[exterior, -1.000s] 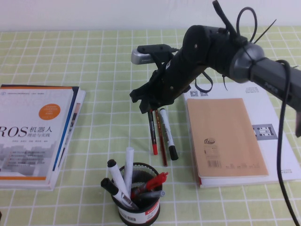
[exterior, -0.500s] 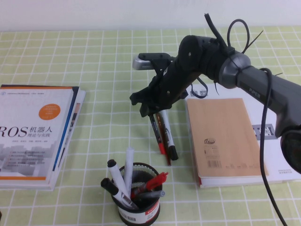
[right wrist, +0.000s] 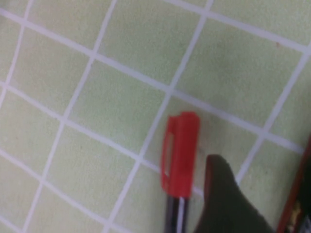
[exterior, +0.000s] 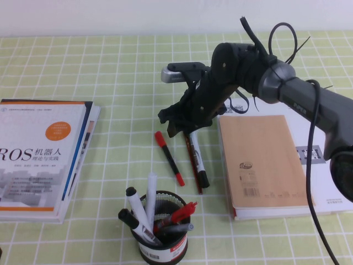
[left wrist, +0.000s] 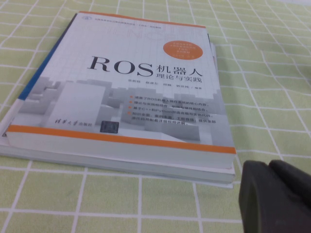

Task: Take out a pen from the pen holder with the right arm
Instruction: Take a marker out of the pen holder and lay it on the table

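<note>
Right gripper (exterior: 172,124) stood released, pen (exterior: 168,157) free just beside its jaws — you wanted a straight lift clear; left gripper (left wrist: 277,199) sat beside the book (left wrist: 131,97).

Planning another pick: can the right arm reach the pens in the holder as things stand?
Probably yes. The right gripper hovers beyond the pen holder, whose pens stand exposed, with only loose pens lying flat between. The left gripper sits by the book, out of the way.
</note>
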Controlling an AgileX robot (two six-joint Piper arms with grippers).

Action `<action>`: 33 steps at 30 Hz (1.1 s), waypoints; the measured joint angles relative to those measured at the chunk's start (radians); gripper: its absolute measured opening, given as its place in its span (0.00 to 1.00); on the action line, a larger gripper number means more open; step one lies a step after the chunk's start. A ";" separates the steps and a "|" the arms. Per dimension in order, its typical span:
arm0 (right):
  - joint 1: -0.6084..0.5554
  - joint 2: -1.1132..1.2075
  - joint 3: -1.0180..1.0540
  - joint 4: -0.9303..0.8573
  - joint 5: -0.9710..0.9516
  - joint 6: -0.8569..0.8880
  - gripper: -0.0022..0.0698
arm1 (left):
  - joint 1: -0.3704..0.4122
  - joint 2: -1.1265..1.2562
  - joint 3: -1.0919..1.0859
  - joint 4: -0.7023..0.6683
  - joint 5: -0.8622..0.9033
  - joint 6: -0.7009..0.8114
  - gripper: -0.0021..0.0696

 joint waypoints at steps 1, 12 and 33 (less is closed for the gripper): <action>0.000 -0.006 0.000 -0.008 0.011 0.000 0.43 | 0.000 0.000 0.000 0.000 0.000 0.000 0.02; 0.089 -0.368 0.291 -0.125 0.004 0.000 0.05 | 0.000 0.000 0.000 0.000 0.000 0.000 0.02; 0.094 -1.177 1.125 -0.171 -0.080 0.000 0.01 | 0.000 0.000 0.000 0.000 0.000 0.000 0.02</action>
